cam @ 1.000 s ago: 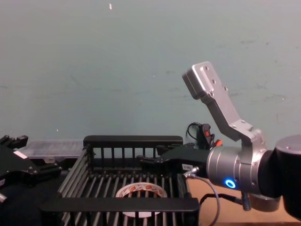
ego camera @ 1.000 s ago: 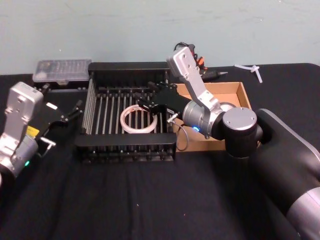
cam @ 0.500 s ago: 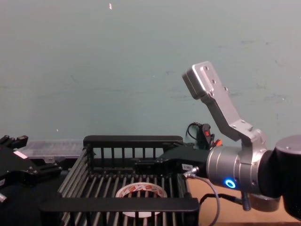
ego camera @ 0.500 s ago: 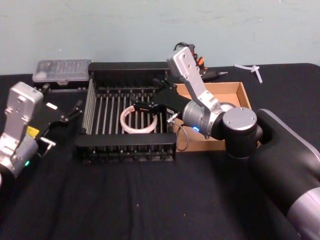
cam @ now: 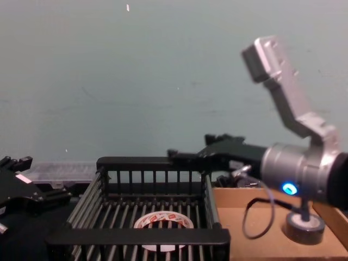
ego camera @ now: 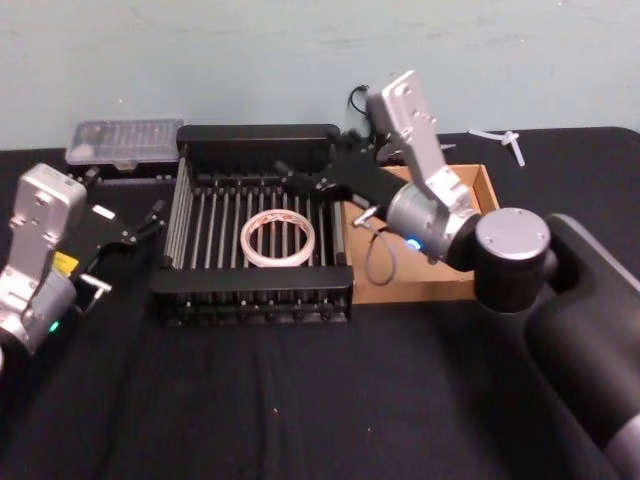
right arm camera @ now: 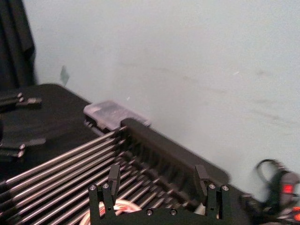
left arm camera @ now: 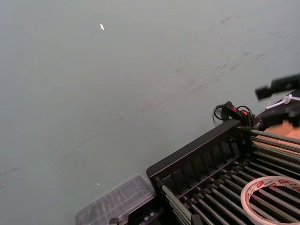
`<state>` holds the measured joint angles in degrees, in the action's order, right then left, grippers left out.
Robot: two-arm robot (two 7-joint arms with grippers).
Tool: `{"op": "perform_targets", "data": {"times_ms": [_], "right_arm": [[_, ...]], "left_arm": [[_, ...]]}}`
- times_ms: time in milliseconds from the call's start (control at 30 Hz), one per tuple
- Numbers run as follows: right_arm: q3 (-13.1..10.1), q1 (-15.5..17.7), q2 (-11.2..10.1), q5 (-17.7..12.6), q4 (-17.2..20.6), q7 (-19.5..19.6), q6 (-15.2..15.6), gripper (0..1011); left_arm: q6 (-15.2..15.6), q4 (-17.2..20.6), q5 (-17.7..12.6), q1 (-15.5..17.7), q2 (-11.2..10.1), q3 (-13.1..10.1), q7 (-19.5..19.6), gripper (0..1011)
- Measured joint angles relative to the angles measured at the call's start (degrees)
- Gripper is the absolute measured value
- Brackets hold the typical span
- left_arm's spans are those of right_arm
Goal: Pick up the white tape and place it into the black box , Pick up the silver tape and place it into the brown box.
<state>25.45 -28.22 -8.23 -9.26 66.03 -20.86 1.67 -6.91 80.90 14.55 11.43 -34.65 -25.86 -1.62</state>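
The white tape (ego camera: 277, 238) lies flat on the slats inside the black box (ego camera: 255, 300). The right tool (ego camera: 290, 175) hovers released above the crate's far right. The silver tape (cam: 303, 228) sits in the brown box (ego camera: 405, 285), under the right arm.

The left tool (ego camera: 150, 220) is parked above the surface, well apart.

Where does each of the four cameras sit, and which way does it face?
Head: high, looking down on the slatted black plastic crate holding the flat white printed tape roll; both arms show, left claw parked beside the crate.
Chest: low, looking across the table; right claw above the crate's far rim, small dark grey tape roll in the shallow tan cardboard box.
Left wrist: faces the wall and crate.
Right wrist: own open claw over the slats.
All four share the crate.
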Motion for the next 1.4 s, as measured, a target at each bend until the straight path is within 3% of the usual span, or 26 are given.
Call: {"op": "perform_targets", "data": {"times_ms": [267,433,667,1400], "right_arm": [[-4.9,5.12,-2.52,-0.13,8.29,5.38,0.38,1000],[-7.63,7.3,-3.34,0.04,10.72,7.53,0.79,1000],[-10.43,9.61,-3.78,1.06,11.09,9.24,1.87,1000],[-11.25,10.21,-3.14,2.22,9.29,9.19,2.85,1002]], "left_arm": [[0.0,0.0,0.0,0.0,0.0,0.0,0.0,1001],[0.0,0.0,0.0,0.0,0.0,0.0,0.0,1001],[0.0,0.0,0.0,0.0,0.0,0.0,0.0,1001],[0.0,0.0,0.0,0.0,0.0,0.0,0.0,1001]]}}
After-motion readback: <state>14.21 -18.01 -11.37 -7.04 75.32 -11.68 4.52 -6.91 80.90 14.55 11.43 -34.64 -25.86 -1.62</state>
